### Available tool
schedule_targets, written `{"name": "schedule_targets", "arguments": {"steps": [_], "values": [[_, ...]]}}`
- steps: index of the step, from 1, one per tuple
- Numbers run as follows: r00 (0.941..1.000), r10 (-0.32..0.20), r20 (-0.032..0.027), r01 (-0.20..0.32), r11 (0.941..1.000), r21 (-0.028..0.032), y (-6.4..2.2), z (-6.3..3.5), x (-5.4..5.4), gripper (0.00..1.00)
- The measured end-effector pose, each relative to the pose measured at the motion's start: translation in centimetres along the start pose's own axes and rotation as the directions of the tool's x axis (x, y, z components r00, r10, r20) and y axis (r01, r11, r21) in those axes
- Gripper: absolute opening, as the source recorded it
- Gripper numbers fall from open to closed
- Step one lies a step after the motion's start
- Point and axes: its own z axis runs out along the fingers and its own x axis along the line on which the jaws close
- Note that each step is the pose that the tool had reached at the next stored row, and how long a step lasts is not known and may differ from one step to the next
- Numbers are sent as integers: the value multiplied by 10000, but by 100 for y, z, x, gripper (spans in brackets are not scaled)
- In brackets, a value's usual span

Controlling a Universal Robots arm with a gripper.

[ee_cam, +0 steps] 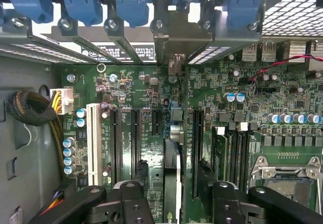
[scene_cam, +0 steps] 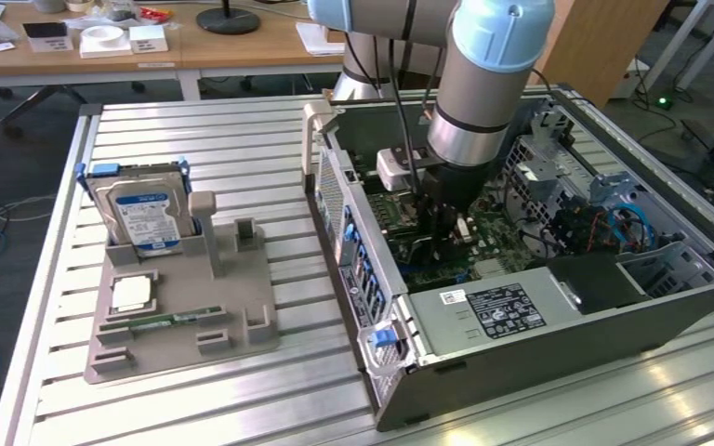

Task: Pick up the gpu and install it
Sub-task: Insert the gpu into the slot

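**Black card in its slot, jaws spread**

Black jaws of the gripper [ee_cam: 172, 169] stand spread on either side of the gpu [ee_cam: 171, 156], not touching it. The card stands on edge in a motherboard [ee_cam: 136, 82] slot inside the computer case [scene_cam: 556, 316], so the install step looks all but done. Any further move calls for keeping clear of the card so it is not tilted. Farther off on the counter [scene_cam: 208, 130] sits a grey holder [scene_cam: 245, 325]. Count: one gpu, one gripper, one hard drive [scene_cam: 144, 216], one memory stick [scene_cam: 165, 321].
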Motion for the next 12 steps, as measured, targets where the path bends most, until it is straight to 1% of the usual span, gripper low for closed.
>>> {"name": "schedule_targets", "arguments": {"steps": [3, 6, 12], "values": [[10000, 0, -3, 0, 10000, -1, 0, -2, 0, 51], [10000, 0, -3, 0, 10000, -1, -1, -41, 0, 51], [10000, 0, -2, 0, 10000, 0, -7, -226, -3, 51]]}}
